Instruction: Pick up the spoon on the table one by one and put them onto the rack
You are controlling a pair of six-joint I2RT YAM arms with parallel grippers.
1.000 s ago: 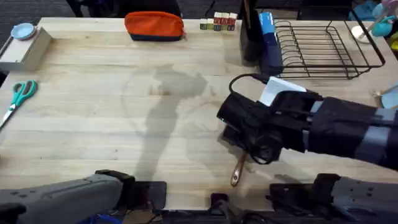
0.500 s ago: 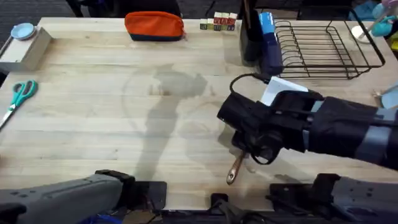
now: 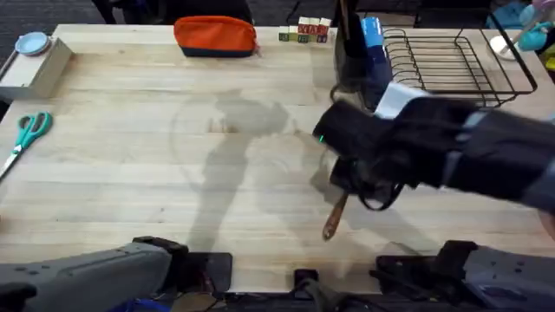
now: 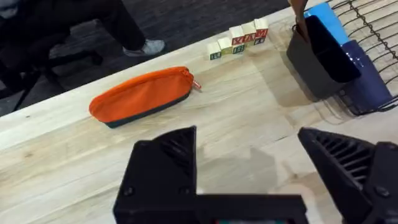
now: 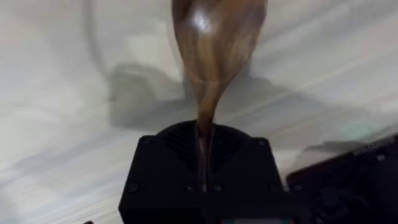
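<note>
The desk (image 3: pixel 130 173) carries everything, with the rack (image 3: pixel 451 69) at its far right corner as the goal; its wire dividers stand upright, so a spoon can rest across or between them. The right arm reaches out short of the rack, toward the near edge, its claw (image 3: pixel 347 186) clamped on the thin neck of the spoon (image 3: pixel 334 221), handle end hanging down toward the desk. Gripping the neck, I judge, leaves the handle end free to be lowered into the rack first. The right wrist view shows the glossy handle end just past the closed fingers. The left claw (image 4: pixel 249 168) waits open, well away from the rack, clear of the carry.
</note>
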